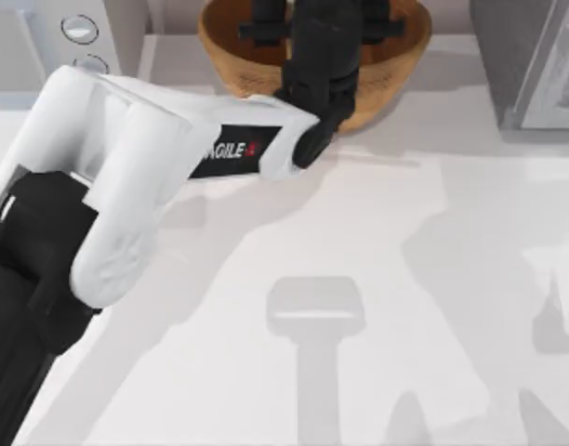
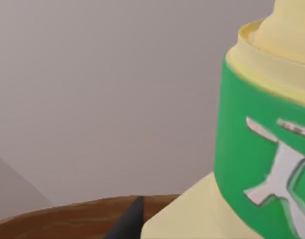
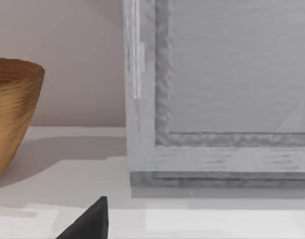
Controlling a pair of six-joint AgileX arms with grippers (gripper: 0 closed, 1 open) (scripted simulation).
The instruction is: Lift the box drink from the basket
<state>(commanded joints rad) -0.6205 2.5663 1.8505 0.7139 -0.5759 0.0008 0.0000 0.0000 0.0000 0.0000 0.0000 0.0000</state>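
Tan woven wicker marks the basket (image 1: 403,67), which sits at the far edge of the white table (image 1: 377,279), about midway between the top view's left and right. The left arm (image 1: 126,177) stretches from the near left corner across the table to it, and the black left gripper (image 1: 314,30) hangs over the bowl inside the rim, covering most of the interior from above. I cannot tell whether its jaws are clenched or released, since the wrist blocks them in the top view. In the left wrist view the basket's brown rim (image 2: 68,215) curves along the low edge. Just beyond it stands a pale yellow container (image 2: 264,164) wrapped in a green band with a white mark. Touching its base is a flat pale yellow surface that seems to be the box drink (image 2: 185,215), at rim level or just above; its label is hidden, so I cannot be sure of it. Whether the carton is held also cannot be told. A white box with round knobs (image 1: 78,30) stands at the far left of the table, and a grey framed panel (image 1: 535,65) stands at the far right. The right gripper (image 3: 88,225) is parked close to that panel, with the basket farther off, and the state of its jaws cannot be told.
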